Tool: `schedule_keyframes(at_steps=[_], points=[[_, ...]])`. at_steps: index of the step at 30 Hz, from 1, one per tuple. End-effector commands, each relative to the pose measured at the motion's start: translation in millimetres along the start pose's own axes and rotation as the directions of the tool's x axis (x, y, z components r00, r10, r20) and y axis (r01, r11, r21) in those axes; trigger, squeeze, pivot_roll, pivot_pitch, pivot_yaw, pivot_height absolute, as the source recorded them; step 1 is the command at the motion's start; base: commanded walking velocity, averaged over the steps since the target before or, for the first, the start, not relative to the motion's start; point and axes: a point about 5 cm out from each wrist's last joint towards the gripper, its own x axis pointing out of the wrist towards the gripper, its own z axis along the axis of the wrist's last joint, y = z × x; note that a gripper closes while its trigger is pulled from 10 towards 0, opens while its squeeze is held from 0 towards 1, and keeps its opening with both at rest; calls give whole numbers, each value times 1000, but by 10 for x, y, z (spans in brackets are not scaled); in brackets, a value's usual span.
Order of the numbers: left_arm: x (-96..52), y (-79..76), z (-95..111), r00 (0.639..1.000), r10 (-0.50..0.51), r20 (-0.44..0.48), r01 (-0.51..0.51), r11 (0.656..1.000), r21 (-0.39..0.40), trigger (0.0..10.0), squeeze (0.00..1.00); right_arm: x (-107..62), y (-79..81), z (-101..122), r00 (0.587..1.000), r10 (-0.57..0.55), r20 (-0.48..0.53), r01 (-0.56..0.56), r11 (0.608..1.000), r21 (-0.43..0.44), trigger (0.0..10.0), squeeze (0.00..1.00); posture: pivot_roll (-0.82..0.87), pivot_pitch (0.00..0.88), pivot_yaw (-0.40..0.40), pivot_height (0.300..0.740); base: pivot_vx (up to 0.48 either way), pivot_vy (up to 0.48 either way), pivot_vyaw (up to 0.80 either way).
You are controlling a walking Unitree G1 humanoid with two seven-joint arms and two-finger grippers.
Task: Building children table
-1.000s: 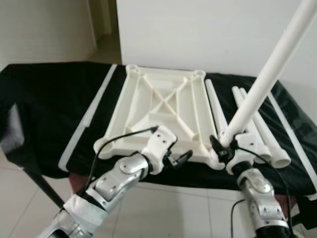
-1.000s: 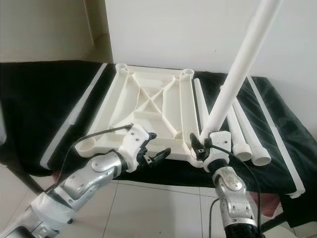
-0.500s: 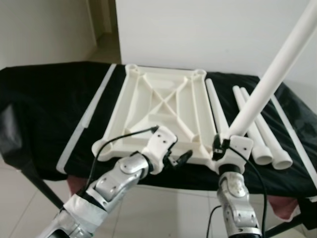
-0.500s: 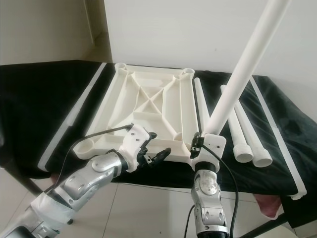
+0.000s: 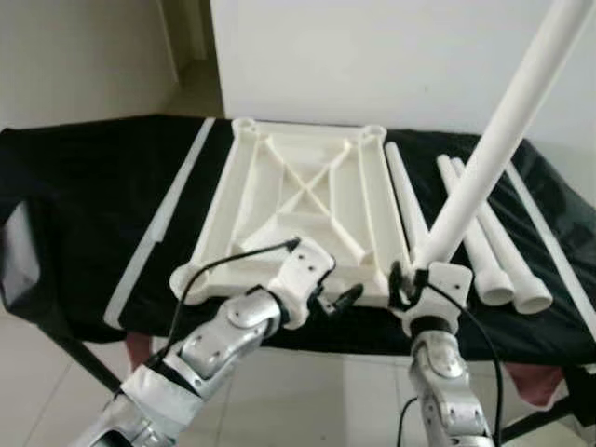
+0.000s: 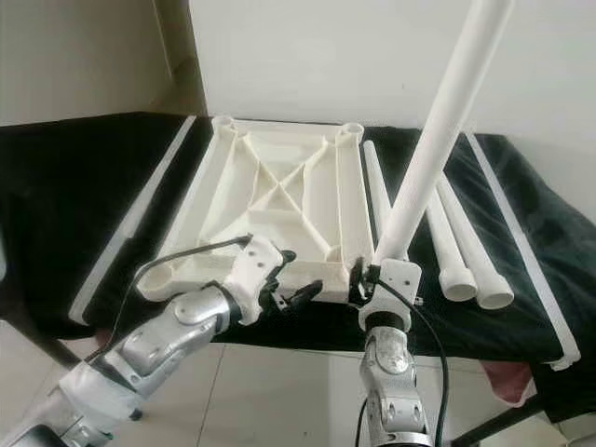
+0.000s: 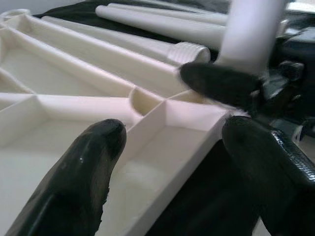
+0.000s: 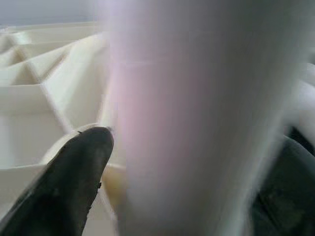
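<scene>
A cream tabletop [image 5: 307, 186] lies upside down on a black-covered surface, ribs up. My right gripper [image 5: 410, 284] is shut on a long white leg [image 5: 494, 149]. The leg slants up and to the right, and its lower end sits at the tabletop's near right corner. In the right wrist view the leg [image 8: 192, 123] stands between the fingers [image 8: 74, 177], over the corner socket. My left gripper [image 5: 333, 300] is open at the tabletop's near edge, just left of that corner. In the left wrist view its fingers [image 7: 88, 162] straddle the tabletop's edge rib [image 7: 162, 123].
Three loose white legs [image 5: 405, 200] [image 5: 484, 251] [image 5: 517, 270] lie side by side right of the tabletop. Long white strips lie on the cloth at the left [image 5: 158, 233] and the far right [image 5: 549, 251]. A white wall stands behind, with tiled floor below the near edge.
The right gripper has shifted the leg's lower end slightly left, closer to the near right corner. The left gripper holds its place. The camera has moved a little.
</scene>
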Motion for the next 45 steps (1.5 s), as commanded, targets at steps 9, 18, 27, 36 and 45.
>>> schedule_keyframes(at_steps=[9, 18, 27, 36, 45], points=[[-68, -246, -56, 923, -383, -46, 385, 922, 43, 10000, 0, -22, -224, 92, 944, 329, 20, -325, 940, -107, 10000, 0, -21, 0, 3, 740, 0, 0, 0], [-71, -250, -112, 918, -390, -70, 394, 918, 45, 10000, 0, 99, -359, 20, 885, 463, -37, -463, 874, -147, 10000, 0, -27, 0, 9, 740, 0, 0, 0], [-56, -227, -86, 923, -378, -67, 382, 923, 50, 10000, 0, 179, -337, -37, 814, 574, -90, -581, 794, -180, 0, 0, -25, 0, 11, 740, 0, 0, 0], [-62, -224, -92, 925, -374, -66, 378, 925, 47, 10000, 0, 175, -349, -81, 855, 511, -84, -518, 834, -191, 0, 0, -23, 0, 11, 740, 0, 0, 0], [-95, -227, -94, 927, -368, -66, 371, 928, 41, 10000, 0, 121, -301, -93, 983, 182, -38, -184, 980, -80, 10000, 0, -16, 17, 13, 740, 0, 0, 0]])
